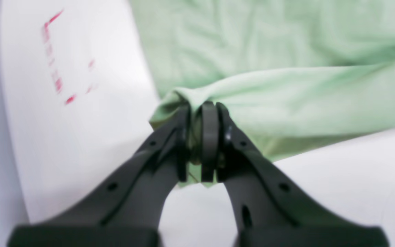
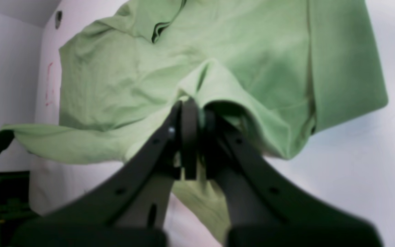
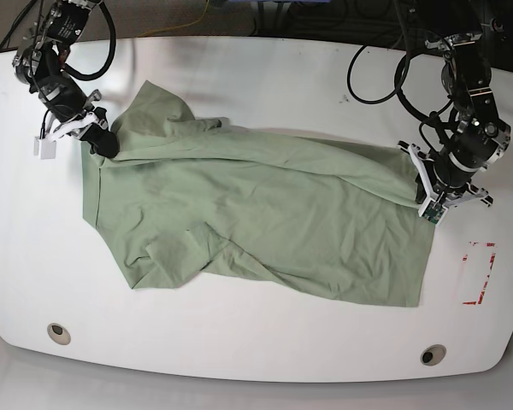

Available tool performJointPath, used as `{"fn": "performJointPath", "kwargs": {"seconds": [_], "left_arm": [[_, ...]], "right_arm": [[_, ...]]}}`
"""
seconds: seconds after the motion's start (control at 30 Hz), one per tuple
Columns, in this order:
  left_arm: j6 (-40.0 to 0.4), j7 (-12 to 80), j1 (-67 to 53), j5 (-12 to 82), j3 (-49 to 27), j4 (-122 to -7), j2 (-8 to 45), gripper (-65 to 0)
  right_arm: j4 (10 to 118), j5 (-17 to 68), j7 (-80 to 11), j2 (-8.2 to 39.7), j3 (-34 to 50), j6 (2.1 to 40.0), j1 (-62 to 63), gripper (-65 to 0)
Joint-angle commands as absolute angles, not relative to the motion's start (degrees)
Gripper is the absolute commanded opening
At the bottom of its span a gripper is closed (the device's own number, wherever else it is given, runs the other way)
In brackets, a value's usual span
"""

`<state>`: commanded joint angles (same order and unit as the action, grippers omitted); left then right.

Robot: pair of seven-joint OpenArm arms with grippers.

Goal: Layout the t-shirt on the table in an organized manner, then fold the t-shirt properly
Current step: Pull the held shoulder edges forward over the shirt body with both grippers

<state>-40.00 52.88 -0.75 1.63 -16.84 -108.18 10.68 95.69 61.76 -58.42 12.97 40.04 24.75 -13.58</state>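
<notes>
green t-shirt [image 3: 265, 218] edge is pinched in both left gripper [image 1: 201, 142] and right gripper [image 2: 192, 137].

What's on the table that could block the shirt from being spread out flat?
Nothing visible. The left gripper and right gripper are each shut on the t-shirt. The bare table around it shows only flat red tape marks and two flush grommets.
</notes>
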Motion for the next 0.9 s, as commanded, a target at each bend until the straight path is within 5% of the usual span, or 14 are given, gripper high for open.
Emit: {"fn": "performJointPath", "kwargs": {"seconds": [0.9], "left_arm": [[-40.0,47.34,2.15,0.48,-15.25,-93.49,13.32,-61.8]], "right_arm": [[85.85,60.79,-58.24,15.96,39.96,24.75,-4.97,-65.0]]}}
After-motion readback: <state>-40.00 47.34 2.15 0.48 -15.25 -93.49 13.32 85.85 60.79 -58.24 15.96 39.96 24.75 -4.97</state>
